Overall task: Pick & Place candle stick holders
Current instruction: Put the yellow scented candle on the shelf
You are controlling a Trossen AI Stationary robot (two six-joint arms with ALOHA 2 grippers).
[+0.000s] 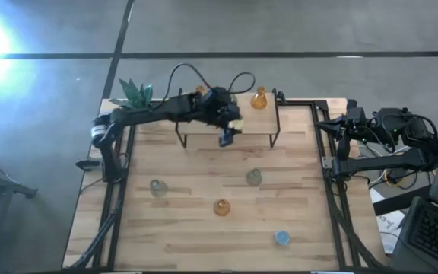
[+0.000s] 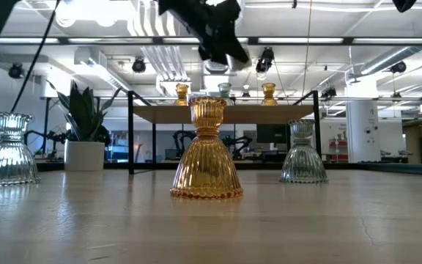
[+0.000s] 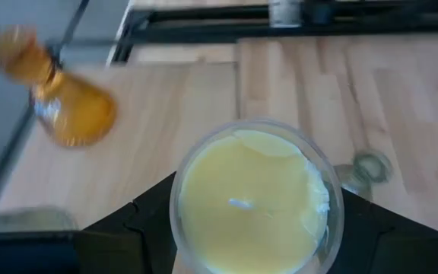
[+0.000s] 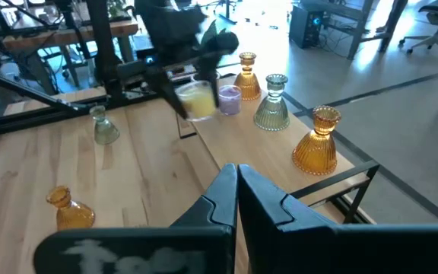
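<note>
In the high view, the left claw (image 1: 230,125) reaches over a small raised shelf (image 1: 268,122) at 12 o'clock on the tabletop (image 1: 188,228), with an amber holder (image 1: 259,98) standing on the shelf toward 1 o'clock. 4 more holders stand on the tabletop: a clear one (image 1: 157,187) at 9 o'clock, a grey-green one (image 1: 254,177) near the centre, an orange one (image 1: 221,206) toward 6 o'clock and a blue one (image 1: 282,237) at 5 o'clock. A potted plant (image 1: 134,92) sits at 11 o'clock. The right claw (image 1: 327,124) waits over the tabletop's 2 o'clock edge. In the low view, the orange holder (image 2: 206,150) stands nearest, the clear one (image 2: 7,149) at 9 o'clock, the grey-green one (image 2: 302,152) at 3 o'clock. In the left wrist view, the left claw is closed around a yellow holder (image 3: 253,198), held between its fingers above the shelf, an amber holder (image 3: 63,95) near it. In the right wrist view, the right claw (image 4: 236,190) has its fingers pressed together, holding nothing.
</note>
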